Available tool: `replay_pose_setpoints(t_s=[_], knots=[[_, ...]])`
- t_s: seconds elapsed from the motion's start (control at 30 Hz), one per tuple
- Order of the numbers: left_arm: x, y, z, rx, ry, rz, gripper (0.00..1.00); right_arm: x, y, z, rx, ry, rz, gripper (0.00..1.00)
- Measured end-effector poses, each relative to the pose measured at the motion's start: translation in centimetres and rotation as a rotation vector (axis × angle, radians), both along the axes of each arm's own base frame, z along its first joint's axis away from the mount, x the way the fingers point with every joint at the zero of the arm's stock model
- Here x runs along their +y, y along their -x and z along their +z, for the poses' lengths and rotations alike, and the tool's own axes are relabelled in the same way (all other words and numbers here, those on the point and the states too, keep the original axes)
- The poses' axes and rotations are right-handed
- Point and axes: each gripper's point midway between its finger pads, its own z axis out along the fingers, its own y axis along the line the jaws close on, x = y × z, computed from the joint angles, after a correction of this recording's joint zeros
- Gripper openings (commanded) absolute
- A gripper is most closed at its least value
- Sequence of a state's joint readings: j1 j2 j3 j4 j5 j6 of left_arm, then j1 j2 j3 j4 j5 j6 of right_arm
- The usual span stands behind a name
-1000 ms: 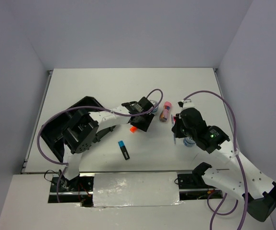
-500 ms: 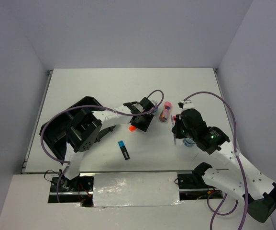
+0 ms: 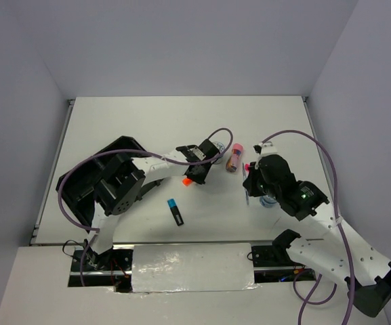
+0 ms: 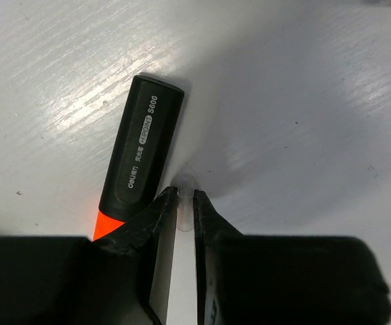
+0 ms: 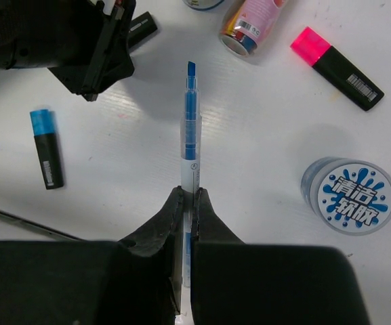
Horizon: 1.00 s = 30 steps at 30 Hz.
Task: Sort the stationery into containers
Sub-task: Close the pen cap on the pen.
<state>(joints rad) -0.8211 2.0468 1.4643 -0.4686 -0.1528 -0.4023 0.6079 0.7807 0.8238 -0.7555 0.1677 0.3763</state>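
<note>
My left gripper [image 3: 196, 173] [image 4: 181, 196] is low on the table, shut on a small clear pen [image 4: 183, 211] cap. A black highlighter with an orange cap [image 4: 137, 159] [image 3: 187, 181] lies against its left finger. My right gripper [image 3: 253, 184] [image 5: 190, 193] is shut on a blue-and-clear pen [image 5: 191, 128] and holds it above the table. A blue-capped highlighter [image 3: 175, 212] [image 5: 46, 149], a pink-capped highlighter [image 5: 337, 68], a pink-orange tube [image 3: 234, 157] [image 5: 253, 24] and a blue-white tub lie loose. The black organiser tray [image 3: 120, 145] stands at the left, partly hidden by the left arm.
A second tub stands just beyond the left gripper. The left arm's purple cable [image 3: 219, 132] loops over the middle of the table. The enclosure walls stand on three sides.
The left gripper has shifted slightly to the left beside the orange-capped highlighter. The right gripper has drifted a little with the pen in it. The loose items have not moved.
</note>
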Motion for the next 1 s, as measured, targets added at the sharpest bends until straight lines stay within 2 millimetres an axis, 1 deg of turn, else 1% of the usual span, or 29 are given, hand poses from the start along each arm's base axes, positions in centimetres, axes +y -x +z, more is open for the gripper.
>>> replay_pose_setpoints(t_s=[0.03, 0.1, 0.13, 0.2, 0.33, 0.4, 0.47, 0.5, 0.53, 0.57, 0.63, 0.7, 0.77, 0.83, 0.87, 0.93, 1.0], knots=[[0.0, 0.0, 0.0, -0.005, -0.006, 0.000, 0.21, 0.0, 0.0, 0.1, -0.003, -0.003, 0.000, 0.00], [-0.1, 0.2, 0.0, -0.016, -0.017, 0.002, 0.16, 0.0, 0.1, 0.3, -0.010, -0.011, 0.004, 0.00], [-0.2, 0.2, 0.0, -0.022, -0.022, 0.002, 0.08, 0.0, 0.2, 0.4, -0.013, -0.016, 0.006, 0.00], [-0.4, 0.5, -0.1, -0.028, -0.029, 0.007, 0.00, 0.1, 0.3, 0.6, -0.018, -0.024, 0.011, 0.00], [-1.0, 1.2, 0.1, -0.033, -0.011, 0.006, 0.00, 0.8, 0.5, 0.7, -0.033, -0.067, 0.044, 0.00], [-1.0, 2.1, 0.4, -0.017, 0.016, 0.010, 0.00, 1.4, 0.8, 0.3, -0.042, -0.098, 0.071, 0.00], [-0.7, 3.2, 1.2, -0.007, 0.048, 0.017, 0.00, 1.8, 1.1, -0.1, -0.053, -0.130, 0.092, 0.00], [-0.8, 3.5, 2.1, -0.013, 0.085, 0.027, 0.00, 2.1, 1.3, -0.1, -0.061, -0.152, 0.105, 0.00], [-0.8, 3.6, 3.4, -0.032, 0.121, 0.030, 0.00, 2.4, 1.5, -0.1, -0.070, -0.181, 0.116, 0.00], [-1.0, 3.7, 5.2, -0.059, 0.173, 0.040, 0.00, 2.7, 1.6, 0.0, -0.083, -0.210, 0.127, 0.00], [-1.5, 3.5, 9.9, -0.139, 0.306, 0.057, 0.00, 3.6, 2.0, 0.7, -0.123, -0.294, 0.149, 0.00], [-2.0, 3.6, 15.7, -0.238, 0.484, 0.069, 0.00, 4.5, 2.3, 1.3, -0.157, -0.387, 0.170, 0.00], [-2.0, 4.1, 21.4, -0.344, 0.693, 0.069, 0.00, 5.6, 2.8, 2.4, -0.192, -0.491, 0.204, 0.00], [-1.4, 5.3, 25.4, -0.428, 0.878, 0.051, 0.00, 7.0, 3.2, 3.0, -0.204, -0.580, 0.245, 0.00], [-0.9, 6.2, 27.0, -0.459, 0.966, 0.035, 0.00, 7.7, 3.7, 3.2, -0.200, -0.617, 0.269, 0.00], [-0.3, 7.5, 28.8, -0.492, 1.087, 0.009, 0.00, 9.3, 4.9, 3.2, -0.179, -0.667, 0.330, 0.00], [-0.1, 8.4, 29.6, -0.502, 1.164, -0.016, 0.00, 11.0, 6.5, 3.7, -0.162, -0.698, 0.405, 0.00]])
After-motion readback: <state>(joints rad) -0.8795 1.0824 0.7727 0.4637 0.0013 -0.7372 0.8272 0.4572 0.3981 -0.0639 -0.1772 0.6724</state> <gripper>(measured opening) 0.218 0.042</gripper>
